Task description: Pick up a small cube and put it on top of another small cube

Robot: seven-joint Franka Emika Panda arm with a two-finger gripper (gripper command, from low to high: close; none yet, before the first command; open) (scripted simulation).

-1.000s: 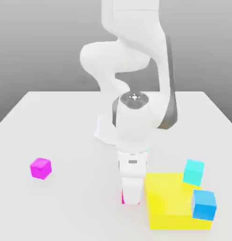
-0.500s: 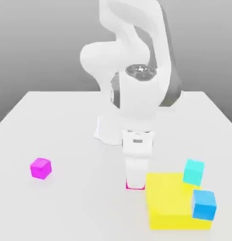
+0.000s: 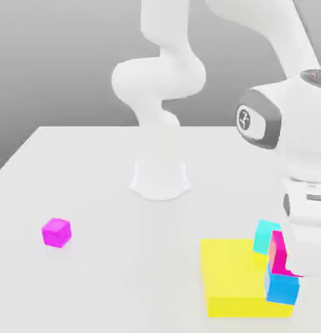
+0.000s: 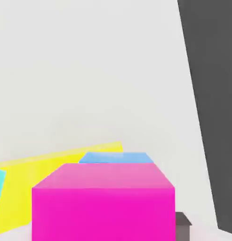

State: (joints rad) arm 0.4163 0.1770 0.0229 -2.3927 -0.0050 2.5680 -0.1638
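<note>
We see the small hot-pink plain cube [image 3: 276,252] sitting on the small sky-blue plain cube [image 3: 281,290], at the worktop's [image 3: 91,182] four o'clock in the exterior view. The claw [image 3: 288,268] surrounds it. We cannot tell whether it grips.

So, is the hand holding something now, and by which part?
It cannot be told: the pink cube rests on the sky-blue cube, with the hand at it.

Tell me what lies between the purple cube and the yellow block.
Nothing: in the exterior view, bare white table separates the purple cube from the yellow block.
</note>
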